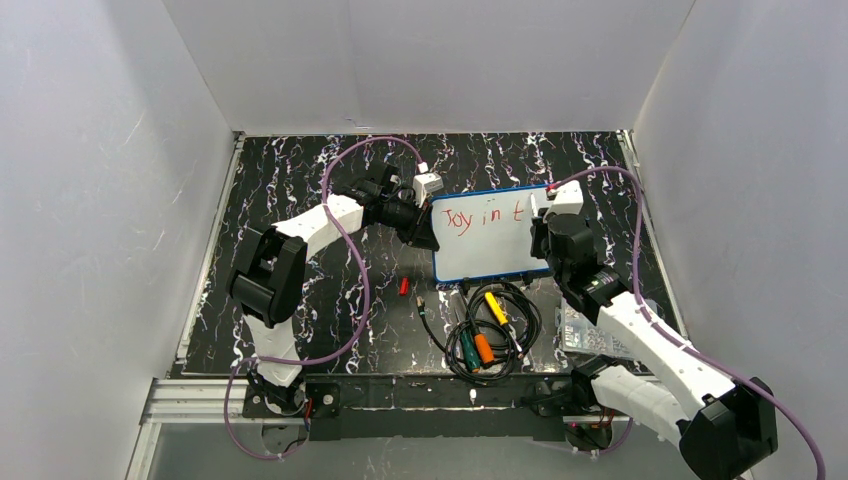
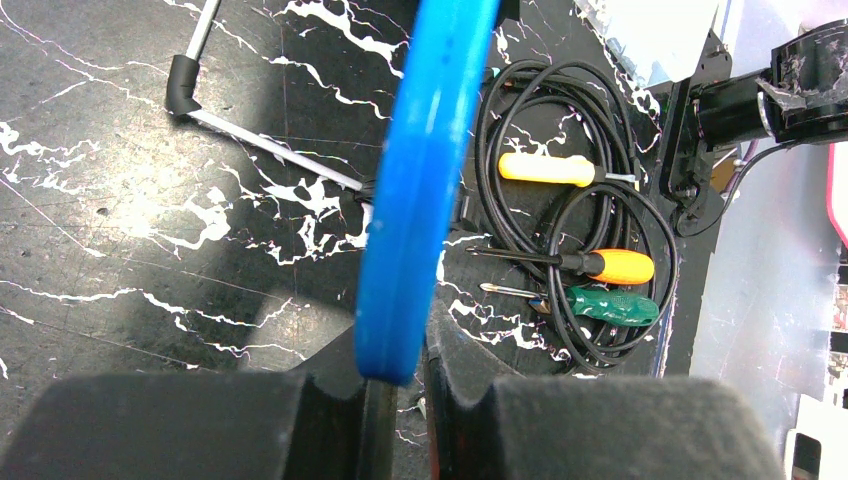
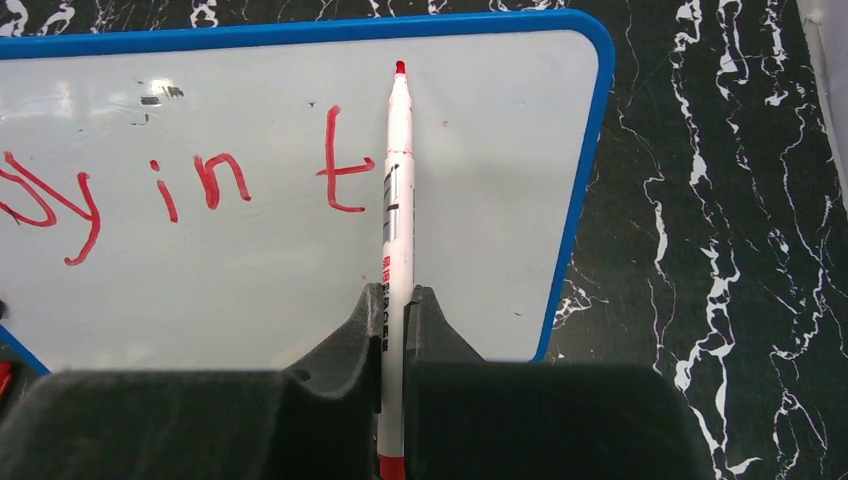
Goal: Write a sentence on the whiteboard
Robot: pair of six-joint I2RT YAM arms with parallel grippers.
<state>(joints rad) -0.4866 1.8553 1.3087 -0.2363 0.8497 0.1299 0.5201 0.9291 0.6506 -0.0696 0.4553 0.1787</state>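
The whiteboard [image 1: 480, 250], white with a blue rim, lies in the middle of the dark table. Red lettering [image 1: 485, 215] on it reads "Joy in t"; in the right wrist view the sentence [image 3: 200, 185] shows as "y in t". My left gripper [image 1: 418, 232] is shut on the board's left rim, seen edge-on as a blue band [image 2: 420, 190] between its fingers [image 2: 395, 385]. My right gripper [image 1: 545, 215] is shut on a white marker [image 3: 398, 220]. Its red tip [image 3: 400, 68] points at the board's upper right, right of the "t".
A coil of black cable [image 1: 490, 330] with yellow [image 1: 495, 306], orange [image 1: 483, 348] and green [image 1: 468, 347] screwdrivers lies in front of the board. A small red cap [image 1: 404, 286] lies to the left. A clear plastic box [image 1: 585, 332] sits under my right arm. An L-shaped leg of the board's stand shows under the board.
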